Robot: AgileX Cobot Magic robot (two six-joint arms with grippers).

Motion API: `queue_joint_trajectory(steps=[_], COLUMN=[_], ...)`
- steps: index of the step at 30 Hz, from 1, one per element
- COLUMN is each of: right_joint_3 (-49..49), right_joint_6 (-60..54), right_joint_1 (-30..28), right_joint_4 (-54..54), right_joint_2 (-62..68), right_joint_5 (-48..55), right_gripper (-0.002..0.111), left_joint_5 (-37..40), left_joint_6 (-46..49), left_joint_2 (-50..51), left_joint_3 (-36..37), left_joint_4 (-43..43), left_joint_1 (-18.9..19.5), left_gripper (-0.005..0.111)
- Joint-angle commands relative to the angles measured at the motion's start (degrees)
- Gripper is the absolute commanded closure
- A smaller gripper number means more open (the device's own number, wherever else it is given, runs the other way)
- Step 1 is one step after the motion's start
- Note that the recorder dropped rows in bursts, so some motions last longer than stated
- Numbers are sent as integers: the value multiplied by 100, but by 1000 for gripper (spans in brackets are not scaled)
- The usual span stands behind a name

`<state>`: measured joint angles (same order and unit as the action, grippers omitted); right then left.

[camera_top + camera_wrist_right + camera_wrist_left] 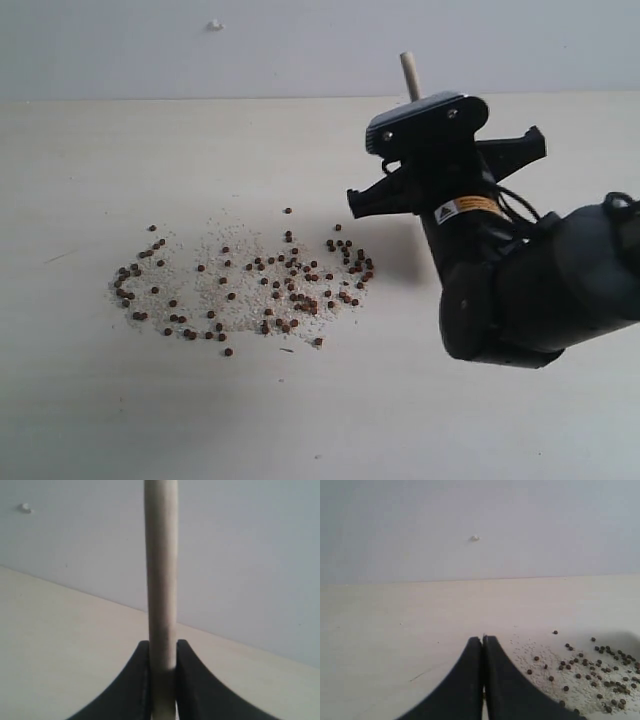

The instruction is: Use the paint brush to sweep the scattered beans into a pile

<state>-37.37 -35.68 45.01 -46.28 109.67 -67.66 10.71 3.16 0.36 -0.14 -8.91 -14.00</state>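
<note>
The black right gripper (162,647) is clenched on the pale wooden handle of the paint brush (161,570). Its jaws press against either side of the shaft, and the handle's end stands up above the gripper in the exterior view. The ferrule and bristles are hidden behind the gripper and arm, so I cannot tell whether the bristles touch the pale wooden counter (120,400). The black left gripper (483,642) is clenched on nothing, its jaws meeting. It is out of the exterior view, and its own camera shows it near one edge of the spill.

The tiny round reddish-brown beans (300,298) lie in a wide, loose patch on the counter, mixed with a dusting of fine whitish grains (215,240). They are thickest on the side near the right gripper and thin out to stragglers on the far side, with a few singles lying apart. The right gripper stands just beside the patch, to its right in the exterior view.

Judging from this, the brush is in hand and the sweeping is at its start or barely begun, since nothing is gathered into a heap. The next move likely calls for lowering the bristles to the counter outside the outermost beans. They would then be drawn inward in short, light strokes from several sides. Too quick a stroke could send the round beans rolling away.
</note>
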Motion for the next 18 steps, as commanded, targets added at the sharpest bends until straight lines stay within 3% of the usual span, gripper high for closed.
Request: queue_joint_trajectory(steps=[1,18], right_joint_3=[-250,-1396], right_joint_6=[-24,275], right_joint_1=[295,560], right_joint_4=[-325,-286], right_joint_2=[321,653], right_joint_5=[-230,1483], right_gripper=[108,108], left_joint_5=[3,3], left_joint_6=[-18,-18], left_joint_2=[-36,-36], left_joint_3=[14,14], left_joint_4=[-23,-23], left_joint_1=[-32,-32], left_gripper=[106,106])
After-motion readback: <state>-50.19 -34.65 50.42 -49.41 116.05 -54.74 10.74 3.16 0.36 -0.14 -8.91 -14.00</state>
